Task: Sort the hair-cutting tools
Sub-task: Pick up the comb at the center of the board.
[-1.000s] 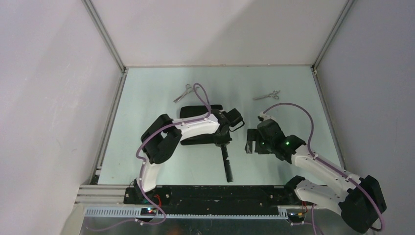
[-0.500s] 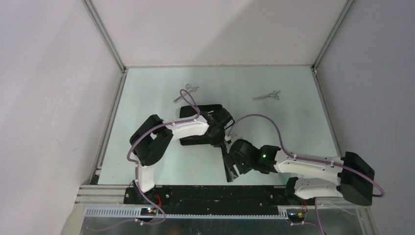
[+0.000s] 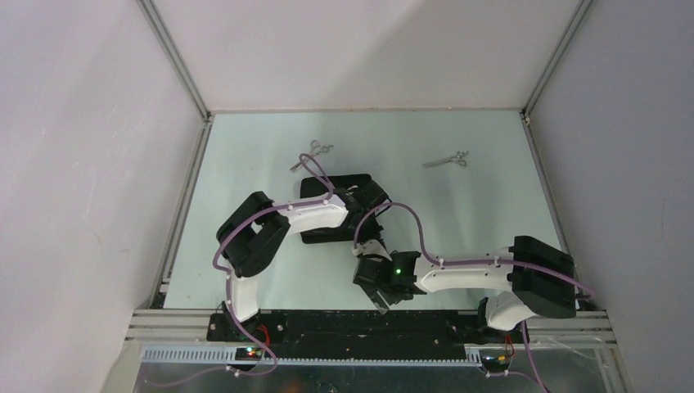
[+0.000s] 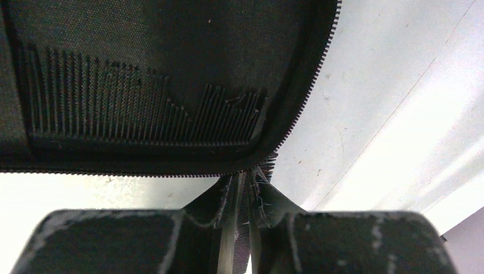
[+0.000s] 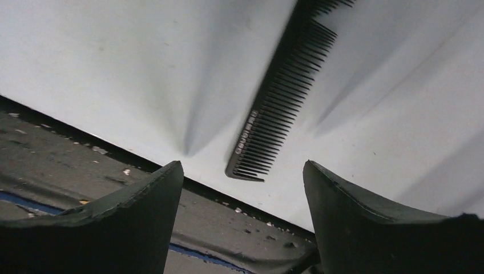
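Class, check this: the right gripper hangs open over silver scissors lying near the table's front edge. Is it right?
No: the thing under the open right gripper is a black comb, lying near the table's front edge; the right wrist view shows it.

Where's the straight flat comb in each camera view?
Top external: lower centre, hidden beneath the right fingers.
Left wrist: bottom centre, the flat comb pinched between the left fingers.
Right wrist: upper centre, its free end slanting over the table.
Shared landmark: the pale table, in all three.
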You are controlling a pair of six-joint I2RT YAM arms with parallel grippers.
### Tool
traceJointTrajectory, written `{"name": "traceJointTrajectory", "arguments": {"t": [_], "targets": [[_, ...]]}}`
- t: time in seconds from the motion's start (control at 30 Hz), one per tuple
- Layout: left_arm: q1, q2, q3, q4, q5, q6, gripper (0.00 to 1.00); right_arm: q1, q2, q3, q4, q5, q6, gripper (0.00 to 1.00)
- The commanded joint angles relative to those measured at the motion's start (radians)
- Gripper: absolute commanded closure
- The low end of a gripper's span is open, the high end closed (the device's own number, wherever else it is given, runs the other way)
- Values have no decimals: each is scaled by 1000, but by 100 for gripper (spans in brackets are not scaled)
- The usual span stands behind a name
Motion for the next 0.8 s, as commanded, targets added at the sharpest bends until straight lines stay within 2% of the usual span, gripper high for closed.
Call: {"name": "traceJointTrajectory", "arguments": {"t": [0.0, 0.53, 0.77], "targets": [[-3, 44, -43, -3, -38, -25, 84, 0, 4, 42, -91, 89, 84, 20], [-4, 48, -63, -2, -29, -55, 84, -117, -2, -50, -38, -80, 116, 54], [-6, 45, -63, -3, -30, -63, 83, -175, 20, -91, -14, -129, 118, 58]]}}
